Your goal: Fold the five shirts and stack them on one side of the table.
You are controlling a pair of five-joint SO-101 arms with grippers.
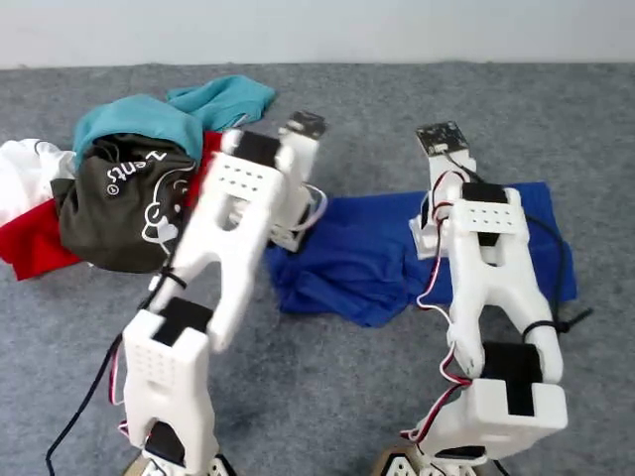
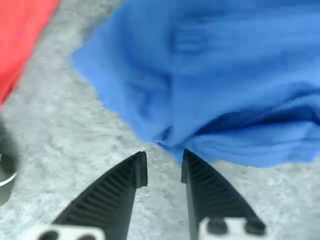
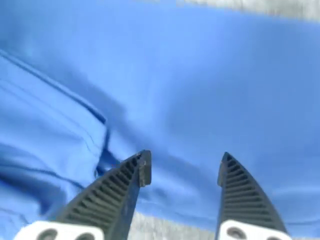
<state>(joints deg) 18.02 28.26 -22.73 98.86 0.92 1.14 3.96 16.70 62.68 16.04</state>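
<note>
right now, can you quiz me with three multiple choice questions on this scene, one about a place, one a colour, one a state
1. Where is the crumpled blue cotton shirt?
A. lifted in the air by a gripper
B. on the grey felt table, beside the heap of shirts
C. hanging off the table's edge

2. What colour is the shirt with white print on the heap?
A. yellow
B. dark brown
C. pink

3. The right gripper is:
A. open
B. shut on the blue shirt
C. shut on nothing

Answers:
1 B, the high view shows it lying on the table apart from the heap.
2 B, its cloth is dark brown under the white print.
3 A, its jaws stand wide apart above the blue cloth.
</note>
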